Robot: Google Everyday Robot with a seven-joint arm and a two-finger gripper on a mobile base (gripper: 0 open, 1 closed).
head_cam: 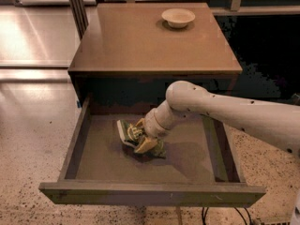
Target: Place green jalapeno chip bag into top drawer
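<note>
The top drawer (pixel 93 165) is pulled wide open below the cabinet top. The green jalapeno chip bag (pixel 125 131), crumpled with white and yellow markings, lies on the drawer's flat bottom near its middle. My gripper (pixel 142 137) reaches down into the drawer from the right on a white arm. Its fingers are opening around the bag, which rests on the drawer floor. Part of the bag is hidden under the gripper.
A shallow cream bowl (pixel 178 17) sits at the back right of the brown cabinet top (pixel 140 41). The drawer's front panel (pixel 150 195) juts toward me. Speckled floor lies left and right; dark cables show at the bottom right.
</note>
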